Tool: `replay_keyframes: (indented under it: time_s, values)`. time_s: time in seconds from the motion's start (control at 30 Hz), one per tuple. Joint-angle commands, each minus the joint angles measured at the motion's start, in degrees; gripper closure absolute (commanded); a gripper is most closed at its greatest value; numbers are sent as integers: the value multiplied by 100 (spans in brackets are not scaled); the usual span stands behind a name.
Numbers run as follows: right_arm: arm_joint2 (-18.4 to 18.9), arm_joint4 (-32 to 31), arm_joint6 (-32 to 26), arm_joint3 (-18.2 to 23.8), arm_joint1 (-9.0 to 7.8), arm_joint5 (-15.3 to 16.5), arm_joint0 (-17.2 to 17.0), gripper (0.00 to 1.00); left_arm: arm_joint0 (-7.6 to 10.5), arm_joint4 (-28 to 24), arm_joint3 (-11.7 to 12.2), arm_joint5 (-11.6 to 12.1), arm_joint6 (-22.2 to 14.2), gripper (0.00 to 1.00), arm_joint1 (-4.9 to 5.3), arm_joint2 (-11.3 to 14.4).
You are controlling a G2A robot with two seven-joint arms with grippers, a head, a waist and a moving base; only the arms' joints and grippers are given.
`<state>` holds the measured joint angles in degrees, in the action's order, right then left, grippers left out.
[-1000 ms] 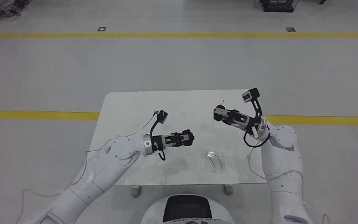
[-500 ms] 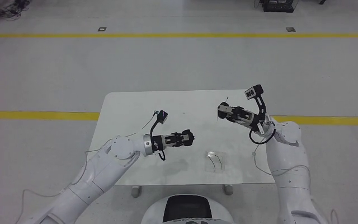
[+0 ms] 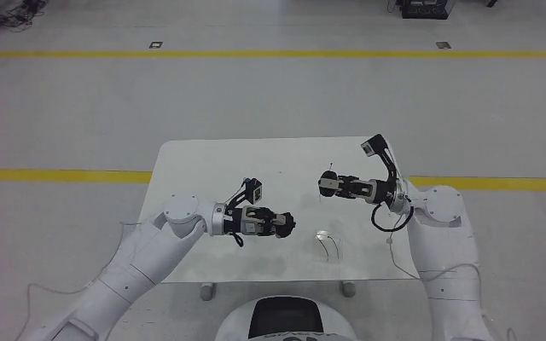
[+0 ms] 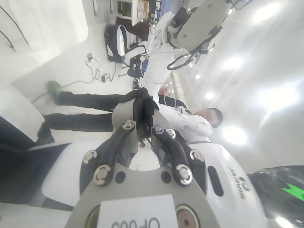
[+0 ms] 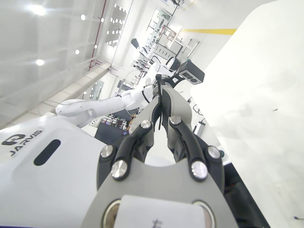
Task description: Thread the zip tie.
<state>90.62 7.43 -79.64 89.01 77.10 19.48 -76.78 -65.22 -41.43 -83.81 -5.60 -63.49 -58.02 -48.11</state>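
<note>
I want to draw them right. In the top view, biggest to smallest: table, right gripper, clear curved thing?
table
then right gripper, then clear curved thing

You are swinging the right gripper (image 3: 325, 183), with the black zip tie (image 5: 158, 81) pinched in it, back in over the table (image 3: 196, 162), nearer the left gripper (image 3: 287, 224). You are also rolling the left forearm over and drawing its gripper slightly toward the table's near edge.
</note>
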Motion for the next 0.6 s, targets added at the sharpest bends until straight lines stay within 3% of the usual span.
replay_keyframes:
  time_s: [0.0,0.1,0.33,0.4,0.47,0.57]
  values:
    - [-73,-57,0,178,-20,0,-39,100,36,-82,43,-275,-95,100,6,3]
    - [-191,-193,0,384,-50,0,-89,100,45,-23,74,-249,-13,100,13,-19]
    - [-197,-132,0,405,-51,0,-103,100,45,-23,74,-249,-13,100,13,-19]
    - [-197,-132,0,405,-51,0,-103,100,-38,-220,123,-415,238,100,-7,11]
    - [-227,-396,210,531,-66,0,-123,100,-85,-989,125,-591,56,100,-55,-2]
    - [-372,-596,360,725,-95,0,-212,100,15,-1565,206,-1110,-112,100,-106,56]
